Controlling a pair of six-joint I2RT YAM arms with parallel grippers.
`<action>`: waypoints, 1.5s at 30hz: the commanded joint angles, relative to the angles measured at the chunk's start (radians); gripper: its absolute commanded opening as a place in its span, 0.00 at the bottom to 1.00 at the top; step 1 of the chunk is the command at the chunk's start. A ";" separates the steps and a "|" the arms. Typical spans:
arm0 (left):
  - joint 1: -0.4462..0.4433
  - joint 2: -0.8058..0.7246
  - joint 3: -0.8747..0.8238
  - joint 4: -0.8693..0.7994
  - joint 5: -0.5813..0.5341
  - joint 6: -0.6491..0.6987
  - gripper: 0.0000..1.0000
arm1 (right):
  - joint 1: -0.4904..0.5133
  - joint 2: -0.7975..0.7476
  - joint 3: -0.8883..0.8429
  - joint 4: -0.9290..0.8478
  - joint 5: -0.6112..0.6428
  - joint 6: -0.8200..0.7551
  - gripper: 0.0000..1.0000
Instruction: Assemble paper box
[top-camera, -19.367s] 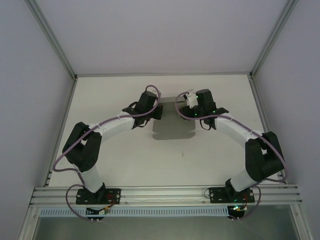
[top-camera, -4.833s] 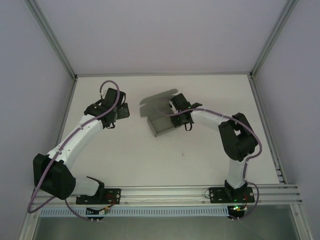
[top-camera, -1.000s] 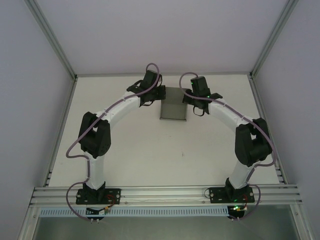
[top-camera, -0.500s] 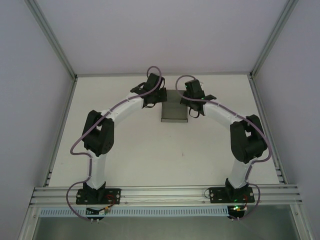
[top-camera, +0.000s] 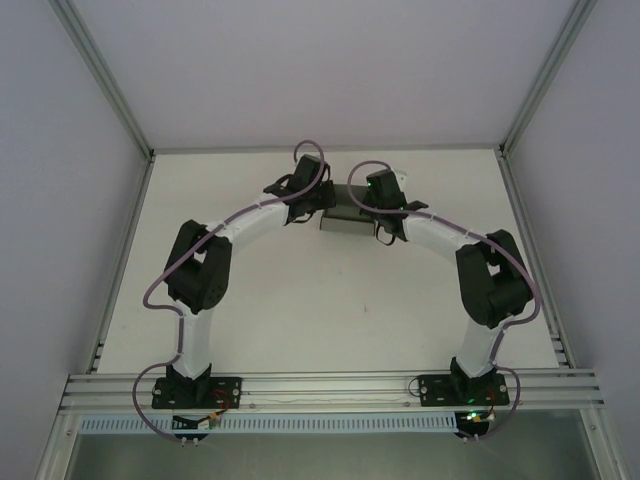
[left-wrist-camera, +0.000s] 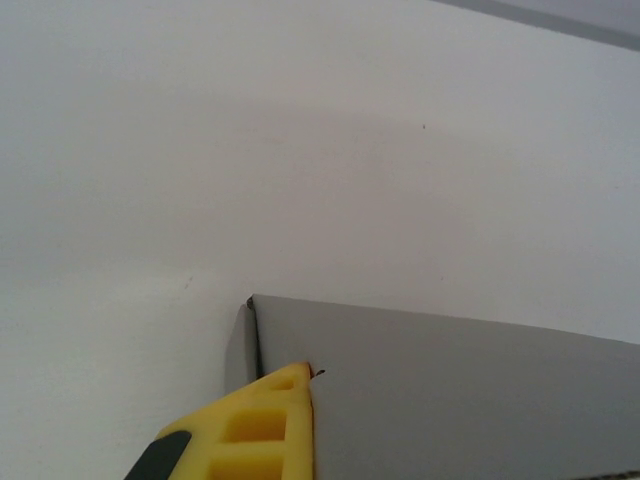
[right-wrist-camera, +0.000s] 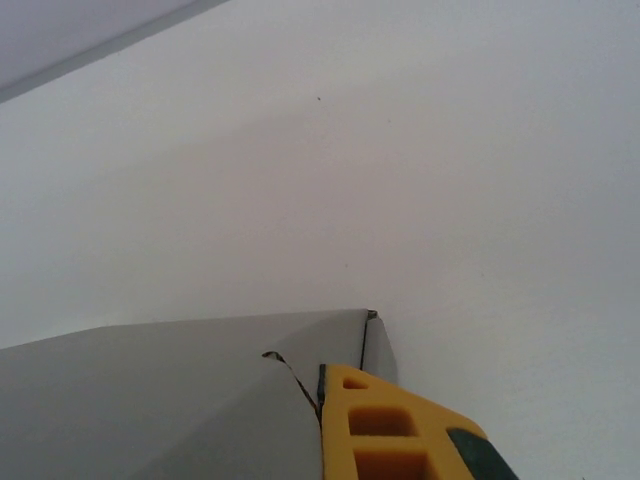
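Note:
The paper box (top-camera: 349, 220), plain grey cardboard, sits at the far middle of the white table (top-camera: 300, 300). My left gripper (top-camera: 322, 201) is at its left end and my right gripper (top-camera: 379, 206) at its right end. In the left wrist view a yellow finger (left-wrist-camera: 265, 432) lies flat against the left edge of a raised grey panel (left-wrist-camera: 460, 400), near a folded corner; the panel hides the other finger. In the right wrist view a yellow finger (right-wrist-camera: 392, 435) lies against the panel's right edge (right-wrist-camera: 150, 400) beside a short slit. Both grippers are shut on the panel's edges.
Aluminium frame posts (top-camera: 105, 85) and pale walls enclose the table on three sides. A rail (top-camera: 330, 385) with both arm bases runs along the near edge. Bare white tabletop surrounds the box.
Both grippers have drawn closer together and slightly nearer, and the grey panel, which lay long and flat a second ago, now looks shorter from above, as if tipped up or folded over.

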 joint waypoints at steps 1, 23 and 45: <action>-0.026 -0.053 -0.086 -0.029 0.007 -0.004 0.00 | 0.016 -0.040 -0.062 0.024 0.027 -0.003 0.00; -0.034 -0.380 -0.300 -0.088 -0.057 0.042 0.95 | 0.150 -0.087 -0.353 0.307 0.193 -0.203 0.00; 0.144 -0.170 -0.217 -0.026 0.300 -0.116 0.94 | 0.249 -0.041 -0.578 0.665 0.200 -0.430 0.03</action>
